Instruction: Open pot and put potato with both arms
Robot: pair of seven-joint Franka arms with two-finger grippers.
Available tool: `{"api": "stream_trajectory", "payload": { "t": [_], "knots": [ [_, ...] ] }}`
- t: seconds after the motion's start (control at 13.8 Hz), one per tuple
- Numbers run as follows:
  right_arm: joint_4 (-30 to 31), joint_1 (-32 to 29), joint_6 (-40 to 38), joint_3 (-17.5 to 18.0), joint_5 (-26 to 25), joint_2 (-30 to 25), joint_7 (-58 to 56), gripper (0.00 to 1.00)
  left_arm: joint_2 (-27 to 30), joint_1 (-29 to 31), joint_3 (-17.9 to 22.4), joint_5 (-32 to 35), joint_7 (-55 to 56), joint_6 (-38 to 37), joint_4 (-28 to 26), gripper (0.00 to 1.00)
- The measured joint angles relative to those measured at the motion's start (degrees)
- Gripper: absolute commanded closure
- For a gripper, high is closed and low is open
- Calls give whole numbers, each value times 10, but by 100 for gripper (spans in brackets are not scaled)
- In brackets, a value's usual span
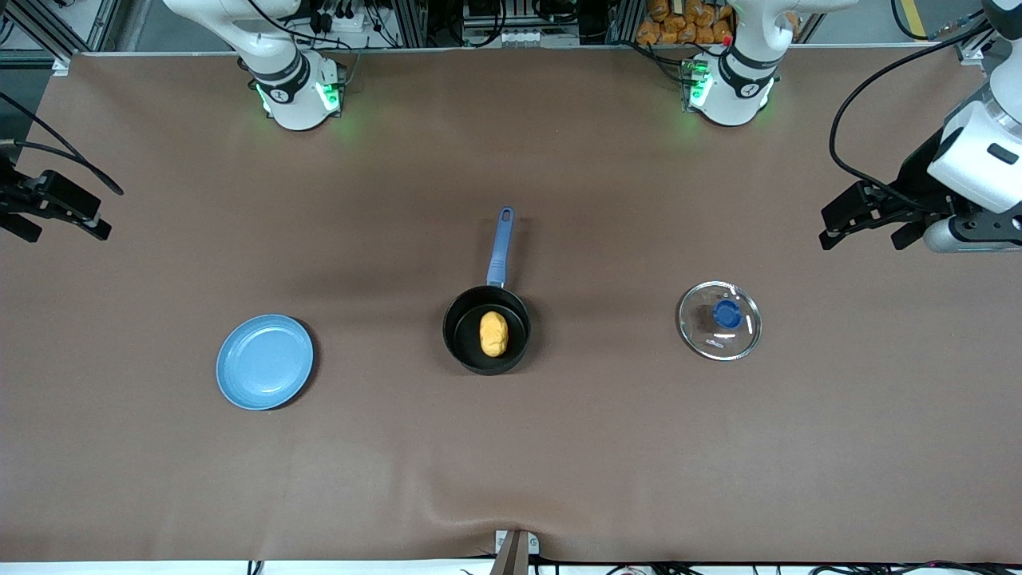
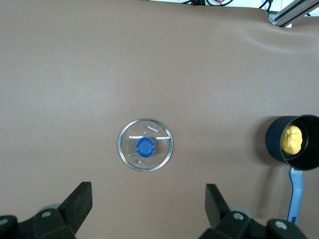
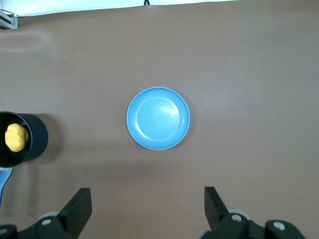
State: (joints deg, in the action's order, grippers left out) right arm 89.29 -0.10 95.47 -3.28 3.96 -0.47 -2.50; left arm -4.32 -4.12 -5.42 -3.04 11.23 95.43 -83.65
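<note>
Pot (image 1: 486, 331) sits mid-table, uncovered, blue handle pointing to 12 o'clock toward the robot bases; potato (image 1: 493, 333) lies inside it, resting on the black bottom. Same pot and potato show at the edge of both wrist views, pot (image 2: 292, 145) with potato (image 2: 292, 139) in the left one, pot (image 3: 22, 138) with potato (image 3: 16, 137) in the right one. Lid (image 1: 719, 319) lies flat on the table at the pot's 3 o'clock in the front view, toward the left arm's end, well apart from the pot, blue knob up; clear too in the left wrist view, lid (image 2: 145, 144). Plate (image 1: 265, 362) at about 8 o'clock from the pot, toward the right arm's end, bare; plate (image 3: 158, 118) in the right wrist view carries nothing. Left gripper (image 1: 870, 217) hangs up over the table's left-arm end, jaws spread wide, holding nothing. Right gripper (image 1: 49, 209) hangs over the right-arm end, jaws wide, also free of load. Judgement: both steps look done, lid off and potato in, so the task reads as finished. Both arms appear parked and waiting. Next move calls for nothing more than holding clear of the pot; no grasp left to make.
</note>
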Motion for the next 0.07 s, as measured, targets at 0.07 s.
{"api": "stream_trajectory", "payload": {
  "t": [0.07],
  "knots": [
    [0, 0, 0, 0, -7, 0, 0, 0, 0, 0, 0, 0, 0, 0, 0, 0]
  ]
}}
